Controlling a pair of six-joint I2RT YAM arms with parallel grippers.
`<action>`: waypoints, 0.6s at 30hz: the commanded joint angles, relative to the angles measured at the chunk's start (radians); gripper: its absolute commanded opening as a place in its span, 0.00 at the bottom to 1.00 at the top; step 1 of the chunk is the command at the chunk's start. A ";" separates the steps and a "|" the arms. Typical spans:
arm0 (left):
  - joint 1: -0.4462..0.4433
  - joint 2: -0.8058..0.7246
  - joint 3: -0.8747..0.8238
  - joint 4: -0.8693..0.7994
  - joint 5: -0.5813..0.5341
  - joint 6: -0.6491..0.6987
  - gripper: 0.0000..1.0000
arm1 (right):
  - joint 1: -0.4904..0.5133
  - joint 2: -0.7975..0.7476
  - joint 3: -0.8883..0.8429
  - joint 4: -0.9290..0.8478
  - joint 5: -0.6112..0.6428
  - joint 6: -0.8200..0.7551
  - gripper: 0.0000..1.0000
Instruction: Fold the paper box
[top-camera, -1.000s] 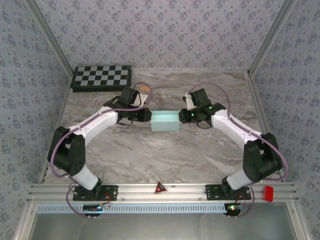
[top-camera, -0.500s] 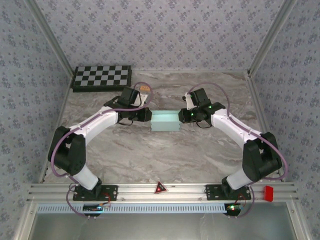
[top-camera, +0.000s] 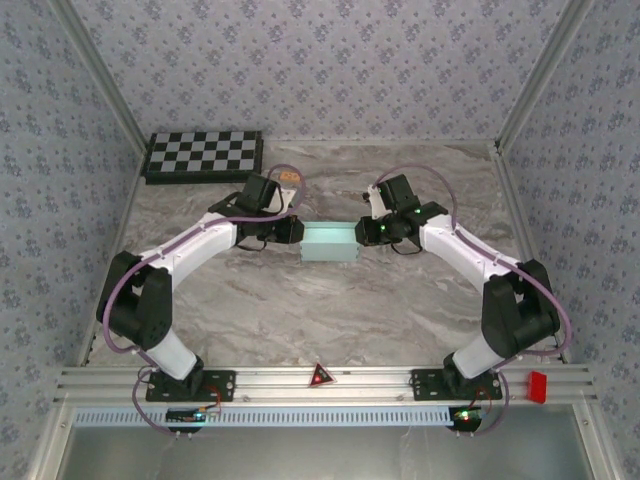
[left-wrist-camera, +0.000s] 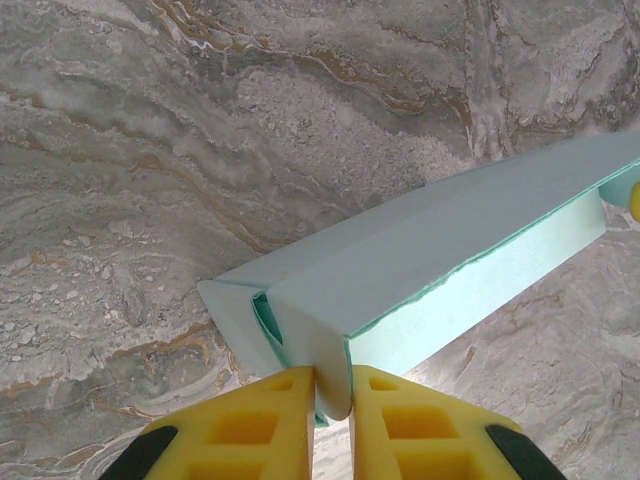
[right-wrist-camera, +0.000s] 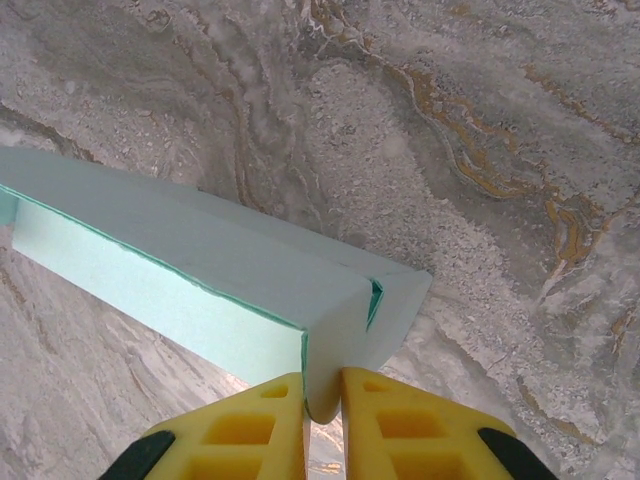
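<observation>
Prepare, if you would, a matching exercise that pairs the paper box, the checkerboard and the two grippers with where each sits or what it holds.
Things:
1. paper box
2. checkerboard
3. left gripper
4. right gripper

Places or states:
A. shut on the box's right end
B. far left corner of the table
C. middle of the table, pinched at both ends
D. shut on the box's left end

Pairs: 1-C; 2-B; 3-D; 4-A.
</observation>
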 joint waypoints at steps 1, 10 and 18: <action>-0.015 0.013 -0.009 -0.004 0.017 -0.004 0.17 | 0.009 0.015 0.036 -0.028 -0.043 0.003 0.17; -0.020 0.016 -0.006 -0.011 0.004 0.000 0.18 | 0.002 0.027 0.050 -0.037 -0.089 0.008 0.18; -0.022 0.018 -0.004 -0.013 -0.002 0.002 0.18 | -0.008 0.035 0.056 -0.037 -0.121 0.021 0.18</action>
